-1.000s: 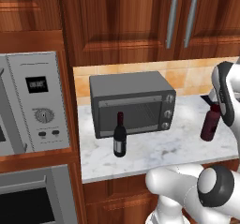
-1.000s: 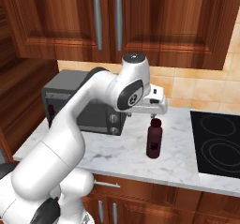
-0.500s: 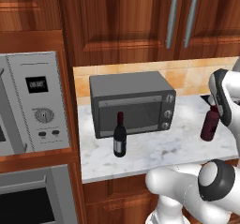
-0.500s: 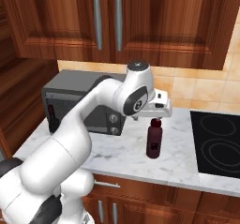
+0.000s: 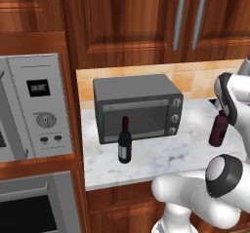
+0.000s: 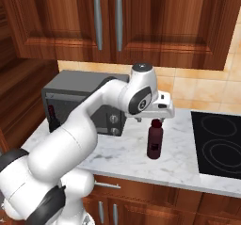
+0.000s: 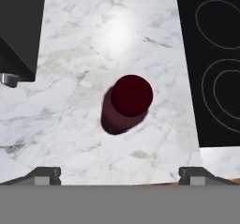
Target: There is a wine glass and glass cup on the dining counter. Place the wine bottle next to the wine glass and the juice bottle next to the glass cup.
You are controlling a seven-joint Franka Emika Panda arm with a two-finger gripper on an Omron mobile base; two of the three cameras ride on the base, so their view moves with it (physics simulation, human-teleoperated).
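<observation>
Above juice bottle (image 6: 155,139) — hand (image 6: 151,119) hovers, spread.

You see the wine bottle (image 6: 53,118) half hidden behind the arm at the frame's left.

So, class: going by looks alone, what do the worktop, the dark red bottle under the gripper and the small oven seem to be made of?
Worktop: polished marble or a marble-look stone, white with grey veins and a soft glare.
Dark red bottle: probably tinted glass or plastic; smooth, uniformly deep red, cap the same colour.
Small oven: apparently grey painted or brushed metal, with a dark glass door and shiny knobs.
</observation>
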